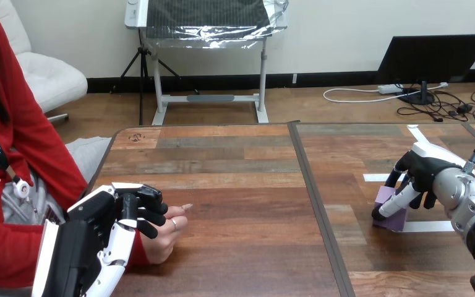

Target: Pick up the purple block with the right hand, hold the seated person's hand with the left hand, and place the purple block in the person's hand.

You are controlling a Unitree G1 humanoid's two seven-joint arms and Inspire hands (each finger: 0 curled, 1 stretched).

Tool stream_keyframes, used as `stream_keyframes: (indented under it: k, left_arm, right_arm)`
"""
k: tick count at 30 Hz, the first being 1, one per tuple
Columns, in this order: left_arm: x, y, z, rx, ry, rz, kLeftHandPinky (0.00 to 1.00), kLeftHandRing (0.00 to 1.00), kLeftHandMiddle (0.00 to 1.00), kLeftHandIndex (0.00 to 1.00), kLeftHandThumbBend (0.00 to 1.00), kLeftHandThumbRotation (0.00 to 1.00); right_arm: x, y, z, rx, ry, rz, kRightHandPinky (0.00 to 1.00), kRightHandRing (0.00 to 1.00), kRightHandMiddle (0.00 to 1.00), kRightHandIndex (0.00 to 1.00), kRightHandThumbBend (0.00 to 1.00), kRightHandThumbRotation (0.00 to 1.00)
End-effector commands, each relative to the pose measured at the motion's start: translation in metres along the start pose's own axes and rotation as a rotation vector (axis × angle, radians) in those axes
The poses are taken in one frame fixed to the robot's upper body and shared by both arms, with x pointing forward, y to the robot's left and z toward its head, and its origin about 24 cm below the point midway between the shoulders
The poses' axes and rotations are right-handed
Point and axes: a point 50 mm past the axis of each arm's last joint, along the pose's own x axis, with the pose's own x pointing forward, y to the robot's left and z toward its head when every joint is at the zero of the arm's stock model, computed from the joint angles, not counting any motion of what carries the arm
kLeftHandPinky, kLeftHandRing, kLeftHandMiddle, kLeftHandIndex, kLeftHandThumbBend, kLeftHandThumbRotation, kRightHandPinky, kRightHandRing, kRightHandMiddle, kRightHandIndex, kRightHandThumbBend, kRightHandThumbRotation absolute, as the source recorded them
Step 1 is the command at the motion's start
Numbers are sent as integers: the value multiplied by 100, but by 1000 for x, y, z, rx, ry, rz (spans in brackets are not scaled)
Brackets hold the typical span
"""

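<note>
1. At the table's [247, 204] left edge, the left robot hand [102, 241] hovers near the person's hand [168, 238], with its fingers curled round nothing.
2. Well apart to the right, the right robot hand [417, 176] pinches the purple block [394, 219] between fingers and thumb. The block seems to rest on the table.
3. The pickup looks to be the step in hand. Next, the block needs lifting and carrying left to the person's hand.

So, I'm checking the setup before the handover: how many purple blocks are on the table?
1. The purple block sits at the right of the table, with the right hand curled round it. Another could be hidden behind a hand.
</note>
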Motion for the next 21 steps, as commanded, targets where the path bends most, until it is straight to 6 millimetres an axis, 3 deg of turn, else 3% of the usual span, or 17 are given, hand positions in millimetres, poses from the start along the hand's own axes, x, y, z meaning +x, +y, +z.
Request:
stream_keyframes:
  k: [1, 21]
  left_arm:
    - [10, -1, 13, 3, -88, 19, 40, 50, 53, 52, 7, 61]
    - [10, 0, 14, 28, -100, 34, 41, 52, 54, 53, 11, 59]
  right_arm:
    - [-1, -18, 12, 30, -32, -68, 37, 42, 52, 57, 76, 0]
    - [-1, -18, 14, 24, -61, -88, 39, 45, 53, 56, 78, 0]
